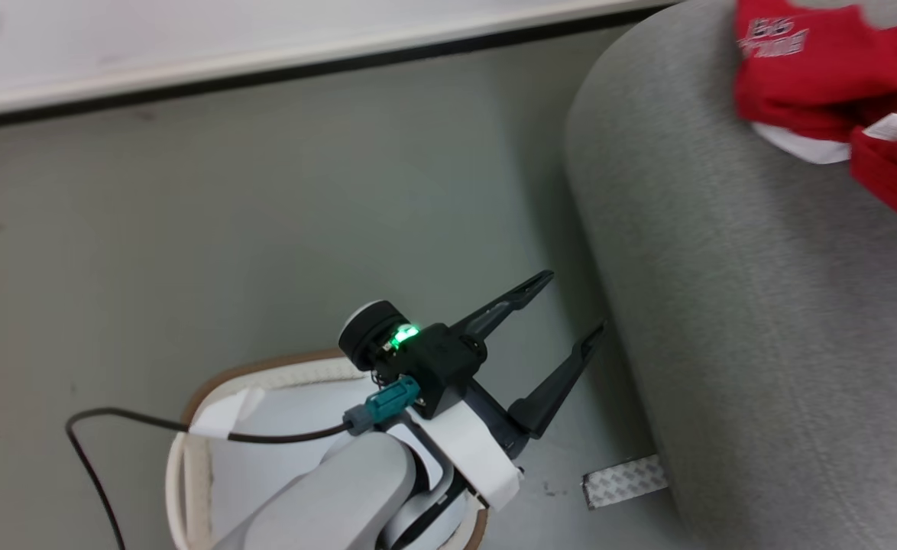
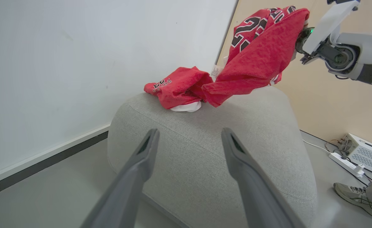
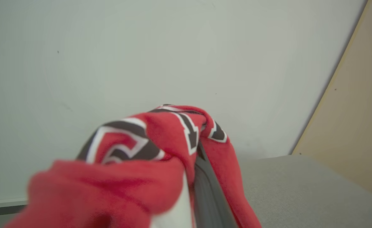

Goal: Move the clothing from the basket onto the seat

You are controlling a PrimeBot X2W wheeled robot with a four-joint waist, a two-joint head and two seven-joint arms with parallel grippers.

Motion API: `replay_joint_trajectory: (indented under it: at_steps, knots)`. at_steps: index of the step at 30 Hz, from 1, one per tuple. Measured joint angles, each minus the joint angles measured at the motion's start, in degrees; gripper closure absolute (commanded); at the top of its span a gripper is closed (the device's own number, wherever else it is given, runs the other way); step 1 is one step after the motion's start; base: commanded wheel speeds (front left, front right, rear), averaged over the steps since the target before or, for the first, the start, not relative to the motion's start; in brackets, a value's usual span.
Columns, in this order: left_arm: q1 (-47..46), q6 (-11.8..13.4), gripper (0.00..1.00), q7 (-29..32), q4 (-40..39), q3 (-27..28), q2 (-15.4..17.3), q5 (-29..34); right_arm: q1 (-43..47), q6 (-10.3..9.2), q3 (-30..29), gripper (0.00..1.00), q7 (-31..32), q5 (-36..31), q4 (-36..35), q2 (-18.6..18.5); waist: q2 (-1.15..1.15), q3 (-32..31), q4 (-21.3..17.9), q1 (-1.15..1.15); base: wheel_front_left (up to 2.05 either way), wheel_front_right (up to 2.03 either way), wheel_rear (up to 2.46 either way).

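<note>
R gripper point(image 2: 300, 38) is clenching a red jersey point(image 2: 259, 57) and holding it high over the seat point(image 2: 205, 152), at 1 o'clock in the L wrist view, prob. so the hanging hem is clearing the cushion before release. That hem is touching or just brushing a second jersey point(image 2: 179, 90) lying bunched on the seat top at 12; can't tell which. In the R wrist view cloth is draping over one dark finger and hiding the other, so the grip is only looking firm. L gripper point(image 1: 571, 302) is hanging released, fingers spread w/ nothing btwn them, over the basket point(image 1: 219, 382) at 6 in the head view, pointing to 2 at the seat's rounded side. Bare floor point(image 1: 265, 229) is lying open at 10. A person's shoe point(image 2: 354, 196) and a power strip point(image 2: 344, 160) are sitting at 4 in the L wrist view, near the seat's far edge, so swings there are needing care.
</note>
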Motion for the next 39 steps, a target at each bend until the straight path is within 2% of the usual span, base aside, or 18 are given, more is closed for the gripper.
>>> replay_joint_trajectory:
  at_steps: [4, 9, 11, 14, 16, 17, 18, 19, 25, 29, 35, 39]
  knots:
    - [-0.67, 0.27, 0.0, 0.03, -0.04, 0.14, 0.33, 0.14, -3.36, 0.0, 0.36, 1.0, -0.02, -2.41, 7.45, -2.22, 0.0, 3.41, 3.3, 0.01, 0.0, 0.0, 0.0]
    - [-1.03, 0.43, 0.0, -0.33, 0.21, 0.27, 0.32, 0.14, -5.33, 0.0, 7.83, 1.0, 2.81, -4.06, 18.52, -2.69, 0.0, 6.22, 6.49, 0.0, 0.0, 0.0, 0.0]
    - [-1.07, 0.44, 0.0, -0.64, 0.51, 0.32, 0.23, 0.13, -6.54, 0.0, 10.49, 1.0, 5.95, -3.85, 22.59, -2.85, 0.0, 6.75, 7.28, 0.0, 0.0, 0.0, 0.0]
    - [-1.12, 0.43, 0.0, -0.82, 1.27, 0.37, -0.05, 0.0, -7.0, 0.0, 13.89, 1.0, 8.42, -2.0, 25.7, -2.29, 0.0, 6.52, 7.73, 0.0, 0.0, 0.0, 0.0]
    - [-1.12, 0.43, 0.0, -1.25, 1.62, 0.38, -0.31, -0.08, -7.84, 0.0, 15.6, 0.81, 8.81, -1.25, 26.75, -2.7, 0.0, 5.86, 7.68, -0.01, 0.0, 0.0, 0.0]
    - [-1.12, 0.43, 0.0, -1.32, 1.82, 0.37, -0.48, -0.2, -8.11, 0.0, 16.46, 0.55, 8.79, -0.78, 27.0, -2.85, 0.0, 5.45, 7.64, -0.01, 0.0, 0.0, 0.0]
    - [-1.09, 0.42, 0.0, -1.37, 2.08, 0.37, -0.58, -0.46, -8.17, 0.0, 17.25, 0.14, 8.66, -0.45, 27.28, -2.87, 0.0, 5.0, 7.58, 0.0, 0.0, 0.0, 0.0]
    - [-1.03, 0.35, 0.0, -1.57, 2.38, 0.38, -0.6, -0.6, -8.19, 0.0, 17.98, 0.0, 8.53, 0.05, 27.57, -2.83, 0.0, 4.47, 7.52, -0.01, 0.0, 0.0, 0.0]
    - [0.79, -0.05, 0.0, -2.72, 4.24, 0.81, -0.86, -1.89, -7.5, 0.0, 24.08, 0.0, 11.7, 4.77, 27.04, -2.5, 0.0, -0.46, 7.16, -0.01, 0.0, 0.0, 0.0]
    - [3.11, -0.01, 0.0, -3.13, 5.38, 1.78, -0.77, -2.8, -5.21, 0.0, 28.99, 0.0, 13.95, 7.71, 23.39, -4.5, 0.0, -5.03, 7.14, -0.02, 0.0, 0.0, 0.0]
    - [7.87, 1.43, 0.0, -3.38, 5.6, 4.63, 0.41, -5.25, -1.99, 0.0, 34.84, 0.0, 15.85, 11.07, 13.71, -9.7, 0.0, -12.74, 7.72, -0.02, 0.0, 0.0, 0.0]
    - [11.14, 2.97, 0.0, -3.57, 4.81, 7.53, 1.98, -6.13, -0.03, 0.0, 35.78, 0.0, 15.64, 12.67, 5.46, -12.1, 0.0, -17.79, 8.61, -0.03, 0.0, 0.0, 0.0]
